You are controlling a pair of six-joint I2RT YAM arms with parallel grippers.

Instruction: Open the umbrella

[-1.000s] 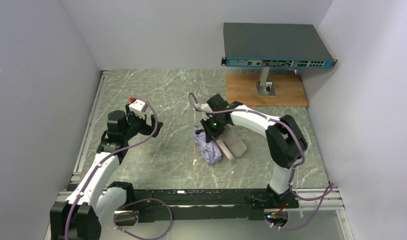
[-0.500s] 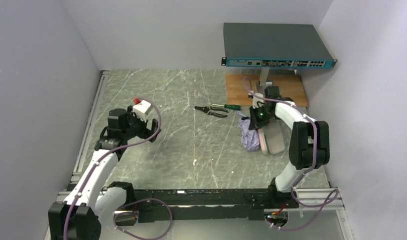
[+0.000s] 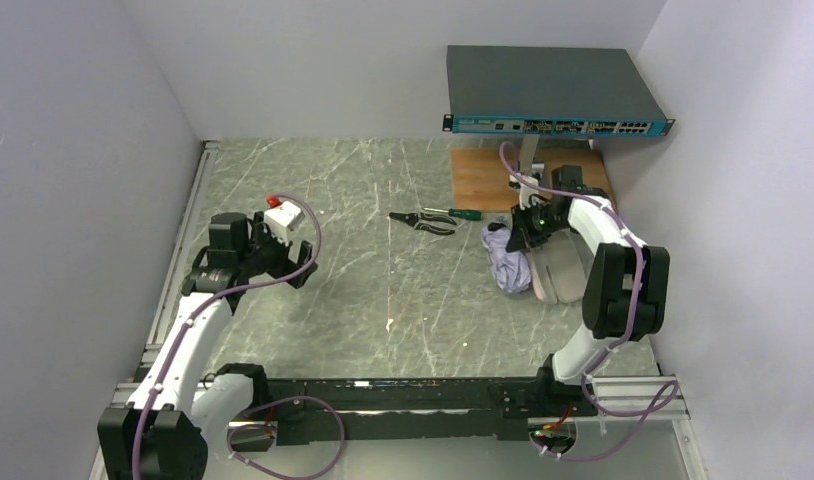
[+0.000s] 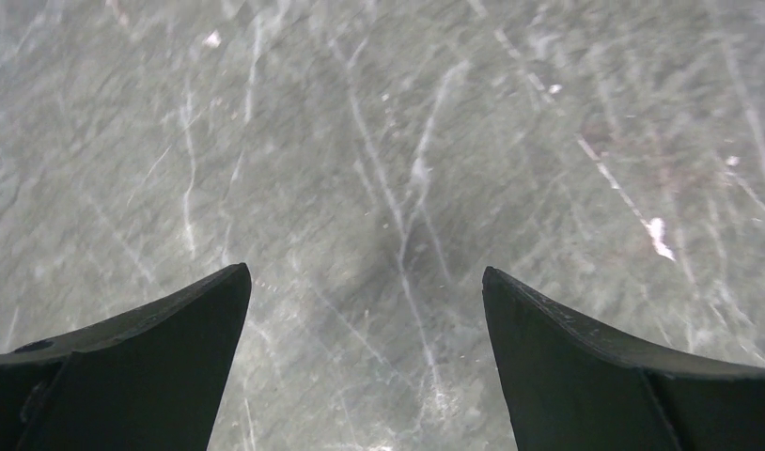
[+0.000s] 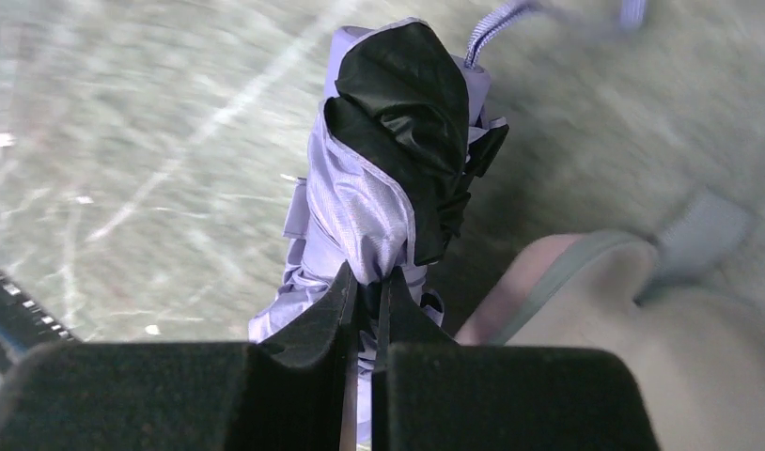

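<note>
My right gripper (image 5: 365,282) has its two fingers pressed nearly together, pinching a fold of lilac fabric on the umbrella (image 5: 388,169). The umbrella is closed and bunched up. In the wrist view its black lining spills out at the end away from the fingers, and a thin lilac cord trails off beyond that. I cannot tell whether the bundle is resting on the table (image 3: 383,300) or hanging a little above it. It sits on the right side of the table, just near of the wooden board (image 3: 478,185). The flat pale sleeve (image 3: 561,278) lies right beside it on the right. To its left, a little apart, a pair of pliers (image 3: 415,221) lies on the marble with a green-handled tool (image 3: 461,213) next to it. Well away on the left side, my left gripper (image 4: 365,271) is spread wide over bare marble and holds nothing.
</note>
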